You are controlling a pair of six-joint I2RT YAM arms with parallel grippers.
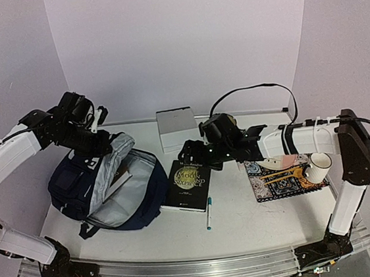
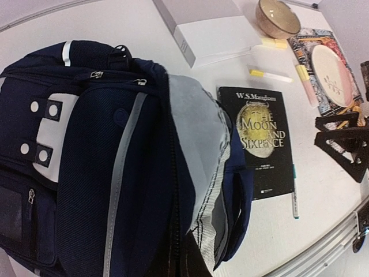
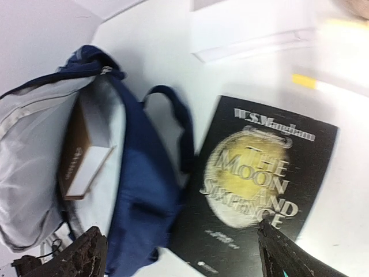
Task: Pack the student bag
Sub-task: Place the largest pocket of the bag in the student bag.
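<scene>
The student bag (image 1: 77, 183) lies on the left of the table, dark navy, its main compartment open and the grey lining showing. A brown book (image 1: 118, 182) lies inside it, also in the right wrist view (image 3: 81, 156). My left gripper (image 1: 98, 146) is shut on the bag's upper flap (image 2: 196, 133) and holds it up. A black book (image 1: 188, 184) with a yellow moon on its cover lies flat just right of the bag. My right gripper (image 1: 192, 154) hovers by that book's back right corner, its fingers (image 3: 86, 251) wide open with nothing between them.
A teal-capped pen (image 1: 209, 214) lies in front of the black book. A white box (image 1: 177, 129) stands at the back. To the right are a patterned mat (image 1: 270, 189) with a plate, a mug (image 1: 318, 166), a bowl (image 2: 278, 17) and a yellow marker (image 2: 271, 75).
</scene>
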